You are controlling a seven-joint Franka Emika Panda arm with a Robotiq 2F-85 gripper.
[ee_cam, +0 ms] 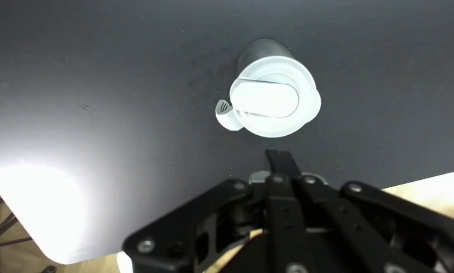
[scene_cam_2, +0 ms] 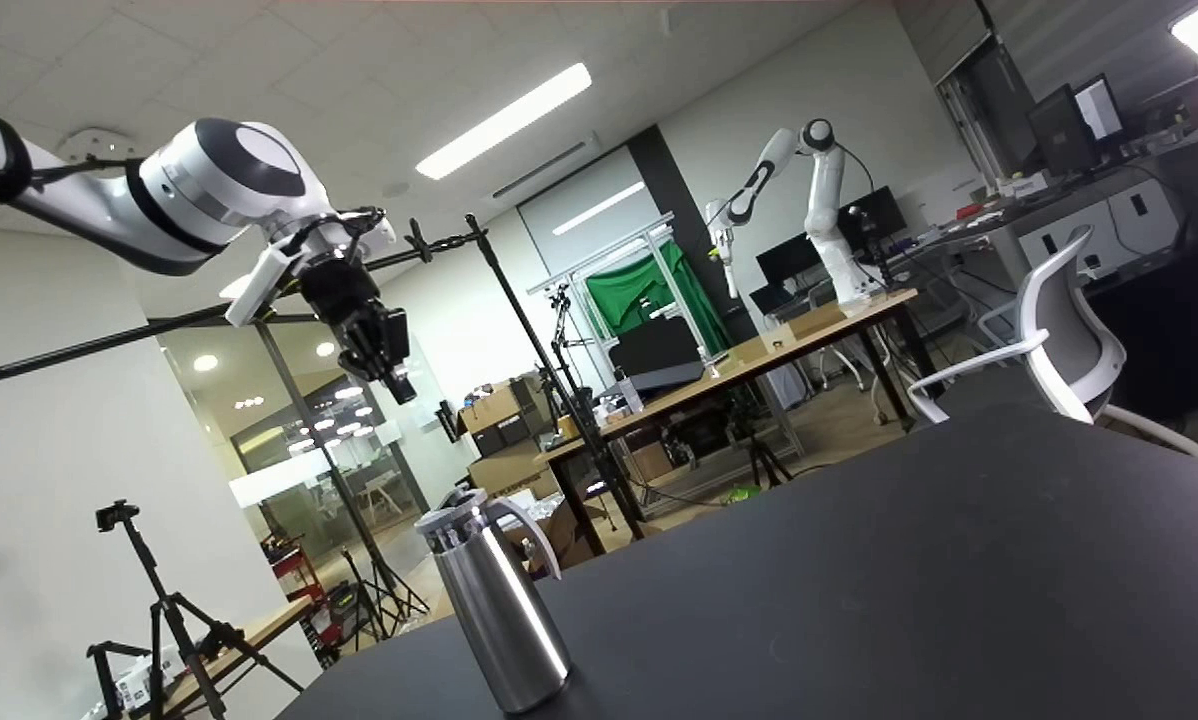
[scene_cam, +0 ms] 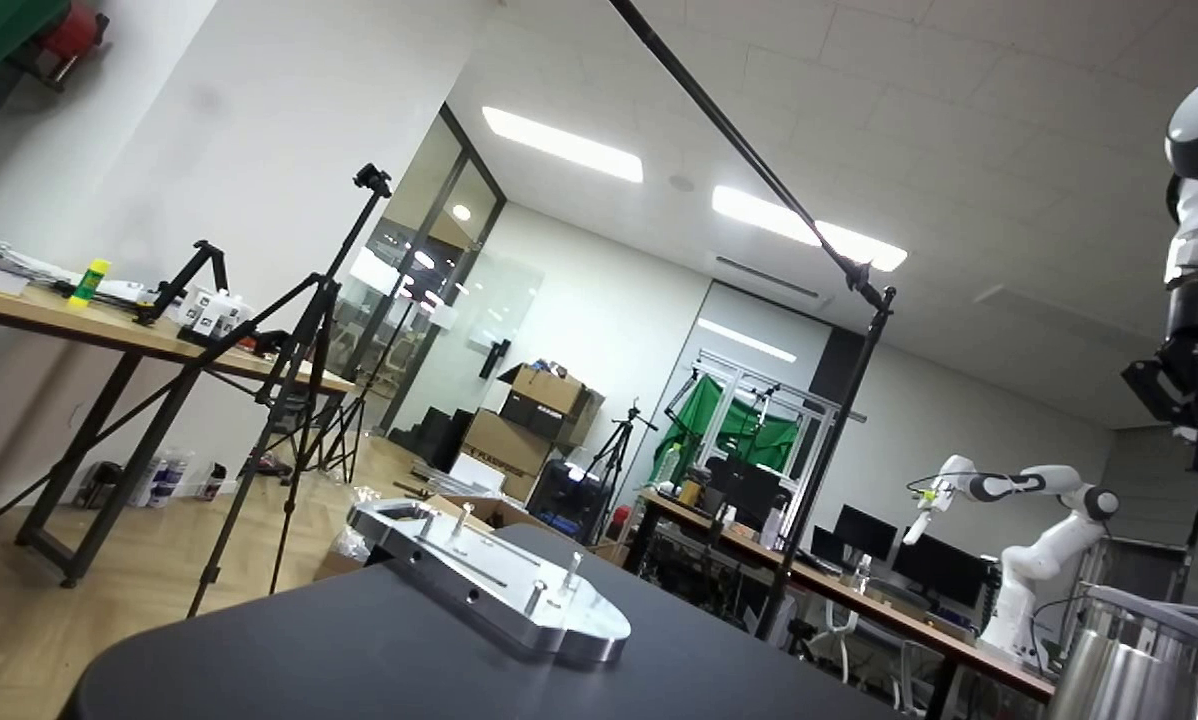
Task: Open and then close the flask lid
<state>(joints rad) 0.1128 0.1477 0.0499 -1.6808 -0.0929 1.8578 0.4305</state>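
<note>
in an exterior view we find a metal plate (scene_cam: 487, 560) on the table (scene_cam: 379, 650), the flask (scene_cam: 1127, 662) cut short. in an exterior view we get the whole flask standing on the table, the gripper (scene_cam_2: 399, 385) shut above it. in the wrist view we look down on its lid (ee_cam: 266, 98) and handle (ee_cam: 227, 119), the fingers (ee_cam: 290, 167) pressed together.
</note>
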